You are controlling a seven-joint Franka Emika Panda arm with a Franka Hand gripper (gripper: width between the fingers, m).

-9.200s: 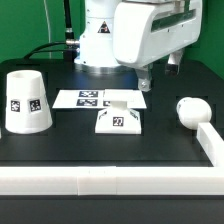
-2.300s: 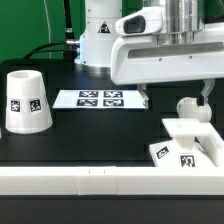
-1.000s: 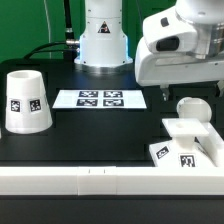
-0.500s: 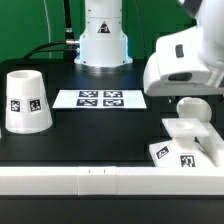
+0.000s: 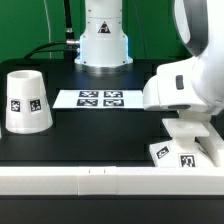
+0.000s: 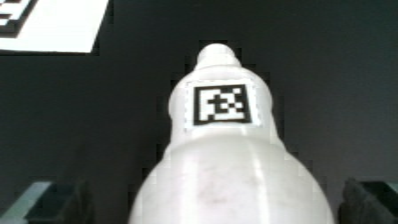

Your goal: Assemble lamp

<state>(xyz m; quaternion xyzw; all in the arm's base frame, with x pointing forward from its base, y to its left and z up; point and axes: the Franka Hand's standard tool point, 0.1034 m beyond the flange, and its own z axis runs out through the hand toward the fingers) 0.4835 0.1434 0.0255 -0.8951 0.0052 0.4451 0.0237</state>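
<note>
The white bulb lies on the black table, its round head between my fingers and its tagged stem pointing away. My gripper is open, with one dark finger on each side of the head and a gap to both. In the exterior view my hand is low at the right and hides the bulb. The square stepped base sits in the front right corner, just under my hand. The conical shade stands at the exterior view's left.
The marker board lies flat at the middle back and shows in a corner of the wrist view. A white rail runs along the front edge and up the right side. The arm's pedestal stands behind.
My hand has come down at the right and now covers the bulb in the exterior view. The base, shade and marker board have not moved in the last second.
</note>
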